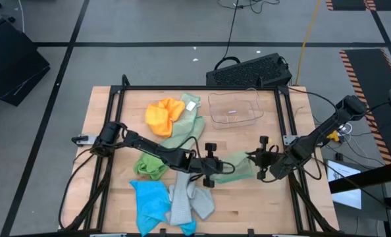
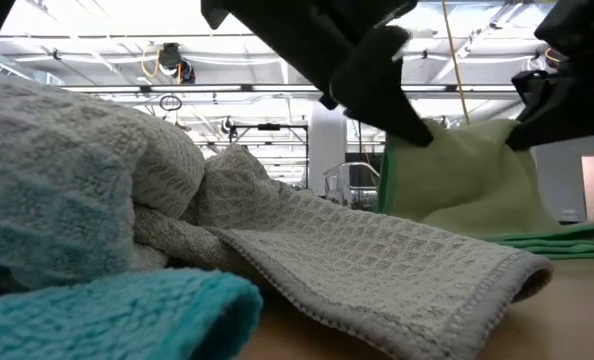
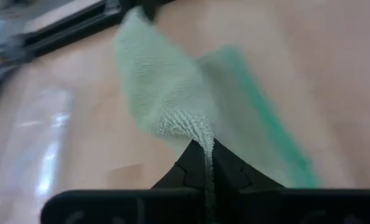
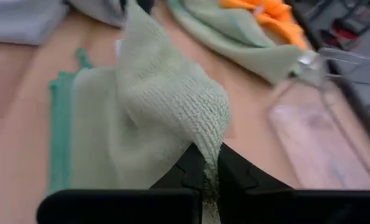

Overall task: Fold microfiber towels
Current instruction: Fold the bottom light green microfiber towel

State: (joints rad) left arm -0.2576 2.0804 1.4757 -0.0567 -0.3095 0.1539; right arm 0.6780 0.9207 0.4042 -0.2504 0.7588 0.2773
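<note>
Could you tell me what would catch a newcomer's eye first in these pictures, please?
Both claws are shut on one pale green towel, lifted between them near the table's middle: the left claw pinches one edge, the right claw the other. Behind it lie an orange towel and a clear plastic bin; blue and grey towels crowd the near edge.

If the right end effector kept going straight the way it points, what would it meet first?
Probably the pale green microfiber towel both end effectors are pinching, then the table top: the right end effector points well downward. Depth is uncertain.
</note>
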